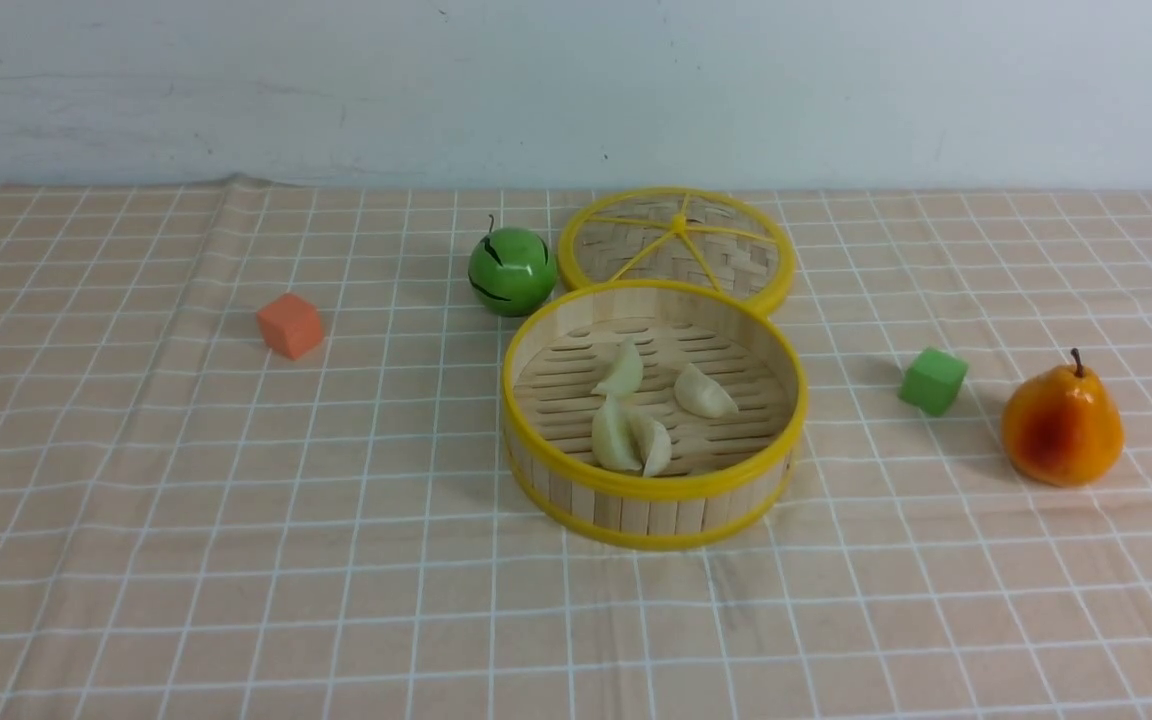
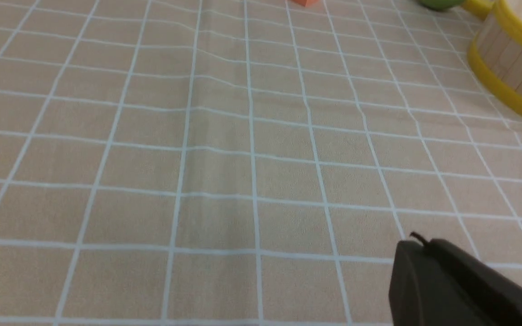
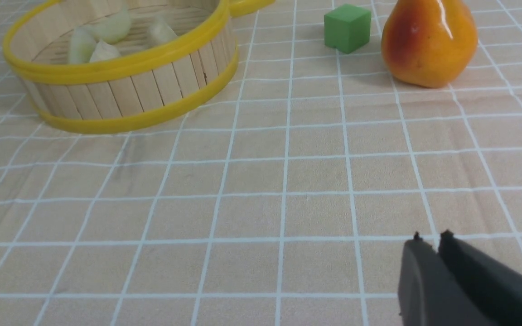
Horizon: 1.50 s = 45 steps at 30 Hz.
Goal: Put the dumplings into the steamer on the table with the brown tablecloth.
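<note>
You've got all four dumplings (image 1: 636,410) inside the steamer (image 1: 654,500), mid-table on the brown tablecloth (image 1: 186,520); left gripper (image 2: 417,244) jaws together, holding nothing; right gripper (image 3: 429,240) jaws nearly together w/ a thin slit, empty, above bare cloth.

Rear wall (image 1: 576,90): plain, pale grey-white, lightly scuffed. It meets the table's far edge. Lighting even and soft.
</note>
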### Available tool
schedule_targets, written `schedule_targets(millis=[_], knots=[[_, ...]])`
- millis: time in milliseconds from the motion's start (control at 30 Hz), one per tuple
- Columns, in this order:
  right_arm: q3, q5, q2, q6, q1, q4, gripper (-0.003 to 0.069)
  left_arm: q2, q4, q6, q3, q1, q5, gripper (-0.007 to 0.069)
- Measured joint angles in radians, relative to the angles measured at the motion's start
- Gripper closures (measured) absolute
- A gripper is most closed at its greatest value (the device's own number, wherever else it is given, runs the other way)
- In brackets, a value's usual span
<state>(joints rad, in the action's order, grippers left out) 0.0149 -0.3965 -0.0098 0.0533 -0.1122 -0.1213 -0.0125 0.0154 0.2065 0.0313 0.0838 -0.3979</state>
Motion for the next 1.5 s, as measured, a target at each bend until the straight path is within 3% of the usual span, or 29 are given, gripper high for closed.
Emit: schedule_targets(millis=[1500], knots=[[0.0, -0.001, 0.0, -0.001, 0.0, 0.0, 0.0561, 0.0, 0.0, -0.021, 0.0, 0.0, -0.001, 0.0634]])
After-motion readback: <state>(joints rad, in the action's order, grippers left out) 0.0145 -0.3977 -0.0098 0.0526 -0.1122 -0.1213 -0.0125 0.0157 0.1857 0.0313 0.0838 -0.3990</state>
